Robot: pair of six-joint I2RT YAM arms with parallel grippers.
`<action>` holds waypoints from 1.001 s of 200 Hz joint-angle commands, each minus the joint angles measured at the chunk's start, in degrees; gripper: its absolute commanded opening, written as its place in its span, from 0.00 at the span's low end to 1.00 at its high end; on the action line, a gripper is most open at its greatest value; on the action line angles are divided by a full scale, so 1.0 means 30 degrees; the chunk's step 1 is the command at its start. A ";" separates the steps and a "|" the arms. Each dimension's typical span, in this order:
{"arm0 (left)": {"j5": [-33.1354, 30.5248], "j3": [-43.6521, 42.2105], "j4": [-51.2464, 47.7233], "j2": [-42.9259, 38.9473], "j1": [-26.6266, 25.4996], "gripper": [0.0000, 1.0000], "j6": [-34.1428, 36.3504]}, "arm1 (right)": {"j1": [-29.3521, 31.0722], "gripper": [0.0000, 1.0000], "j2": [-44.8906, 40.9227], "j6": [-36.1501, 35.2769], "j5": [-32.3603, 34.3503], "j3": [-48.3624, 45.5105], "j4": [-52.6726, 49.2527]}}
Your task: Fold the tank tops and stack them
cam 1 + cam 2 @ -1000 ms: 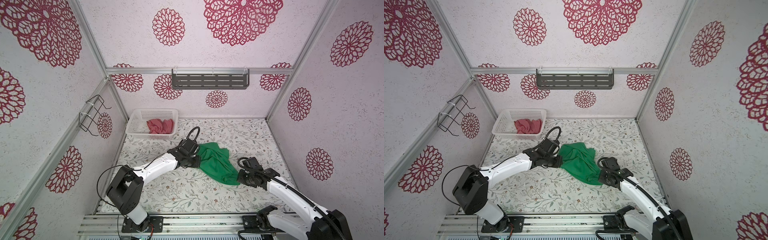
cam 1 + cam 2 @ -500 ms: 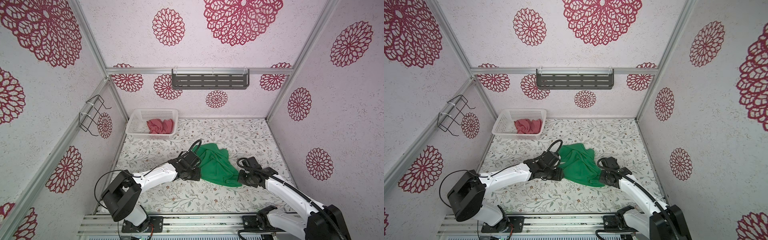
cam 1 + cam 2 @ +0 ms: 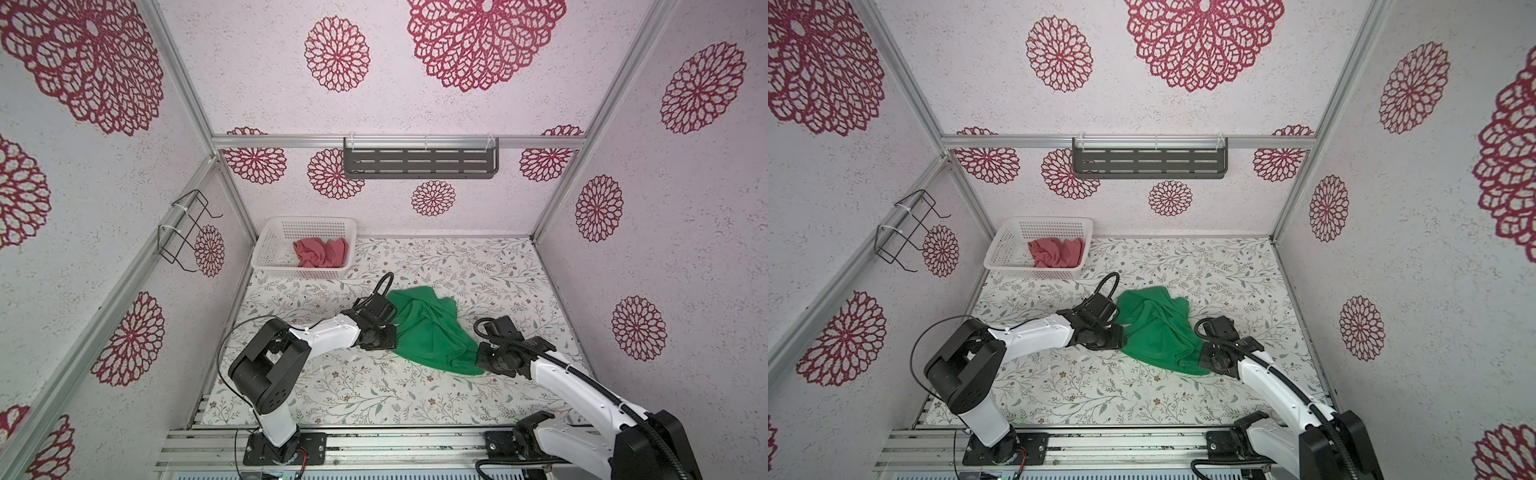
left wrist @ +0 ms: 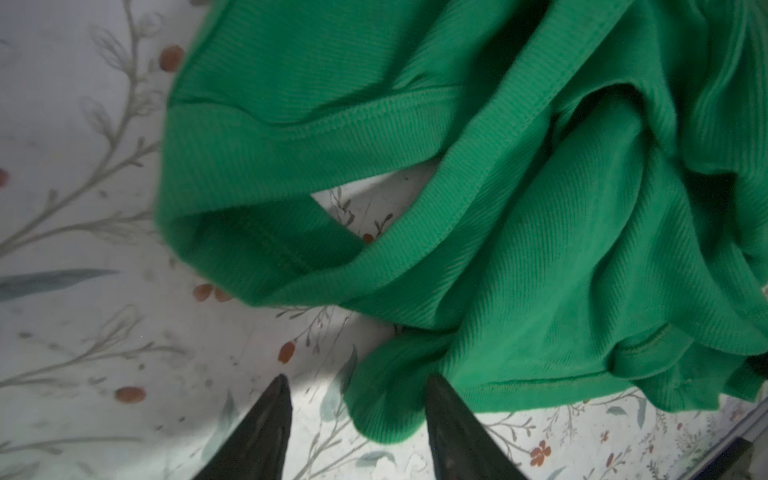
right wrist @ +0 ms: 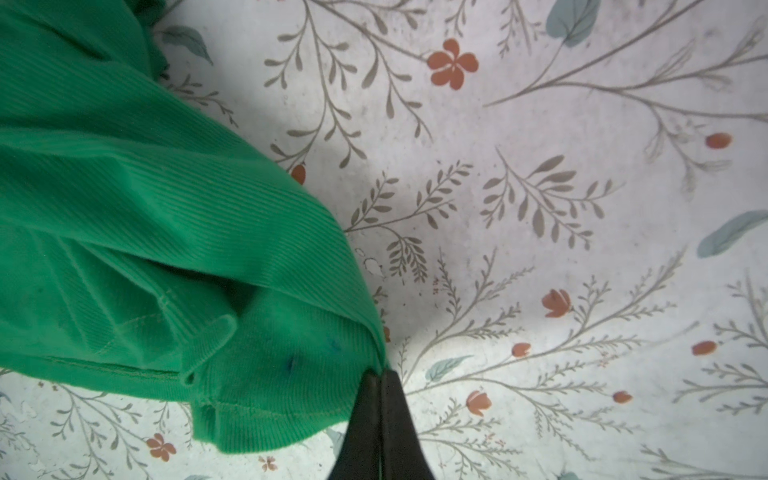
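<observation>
One green tank top (image 3: 428, 332) crumpled, long axis far-left to near-right | right jaws clamp near corner | left jaws apart

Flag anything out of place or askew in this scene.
The green tank top lies bunched and twisted on the table, not flat; the rose tank top sits crumpled in the white basket. Nothing looks spilled or damaged.

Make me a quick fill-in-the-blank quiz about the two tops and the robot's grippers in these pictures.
The crumpled top on the table is ____ in colour.
The right gripper is ____ on its edge.
The left gripper is ____.
The pink top sits inside the white ____.
Missing words: green; shut; open; basket.
</observation>
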 commanded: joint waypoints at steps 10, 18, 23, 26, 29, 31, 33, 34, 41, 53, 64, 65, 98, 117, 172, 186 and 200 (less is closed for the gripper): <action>0.1194 0.0235 0.0351 0.0501 -0.0415 0.54 -0.0380 | -0.0114 0.00 -0.0079 -0.0421 0.0150 0.0081 -0.0218; 0.1485 0.0100 0.0256 0.0611 -0.0449 0.53 -0.0391 | -0.0113 0.00 0.0007 -0.0508 0.0209 0.0177 -0.0282; 0.1630 -0.0016 0.0323 0.0649 -0.0449 0.51 -0.0486 | -0.0098 0.00 0.0088 -0.0546 0.0238 0.0232 -0.0312; 0.1738 -0.0103 0.0371 0.0686 -0.0449 0.50 -0.0556 | -0.0110 0.00 0.0105 -0.0553 0.0230 0.0262 -0.0313; 0.1803 -0.0165 0.0428 0.0708 -0.0449 0.48 -0.0630 | -0.0090 0.00 0.0133 -0.0573 0.0244 0.0291 -0.0291; 0.1855 -0.0199 0.0447 0.0736 -0.0449 0.47 -0.0673 | -0.0088 0.00 0.0154 -0.0556 0.0238 0.0294 -0.0286; 0.1898 -0.0229 0.0473 0.0765 -0.0449 0.45 -0.0713 | -0.0072 0.00 0.0167 -0.0574 0.0244 0.0309 -0.0262; 0.1909 -0.0239 0.0492 0.0770 -0.0449 0.44 -0.0729 | -0.0080 0.00 0.0183 -0.0591 0.0230 0.0317 -0.0244; 0.1980 -0.0278 0.0540 0.0854 -0.0449 0.37 -0.0804 | -0.0105 0.00 0.0226 -0.0578 0.0191 0.0324 -0.0179; 0.2041 -0.0155 0.0656 0.0820 -0.0449 0.26 -0.0907 | -0.0090 0.00 0.0315 -0.0554 0.0111 0.0425 -0.0080; 0.2115 0.0268 0.0586 0.0625 -0.0449 0.09 -0.0842 | -0.0087 0.00 0.0346 -0.0547 -0.0008 0.0644 -0.0021; 0.2106 0.0317 0.0549 0.0612 -0.0449 0.08 -0.0823 | -0.0087 0.00 0.0332 -0.0578 -0.0013 0.0675 -0.0021; 0.1380 0.3982 -0.2333 -0.0483 -0.0361 0.00 0.0693 | -0.0070 0.00 0.0138 -0.1584 -0.0010 0.3045 -0.0387; 0.0310 0.6842 -0.4771 -0.1115 -0.0306 0.00 0.2494 | -0.0116 0.00 0.0552 -0.2772 0.1038 0.5657 -0.1095; -0.5984 1.6205 -1.0943 -0.1805 0.0771 0.00 0.8531 | -0.0433 0.00 0.1903 -0.7470 0.3577 1.4619 -0.2183; -0.7562 1.8677 -1.2160 -0.1775 0.1020 0.00 0.9854 | -0.0504 0.00 0.2278 -0.8722 0.4003 1.6830 -0.2584; -0.8728 2.1032 -1.3133 -0.1753 0.1375 0.00 1.0927 | -0.0565 0.00 0.2696 -0.9819 0.4492 1.8999 -0.2988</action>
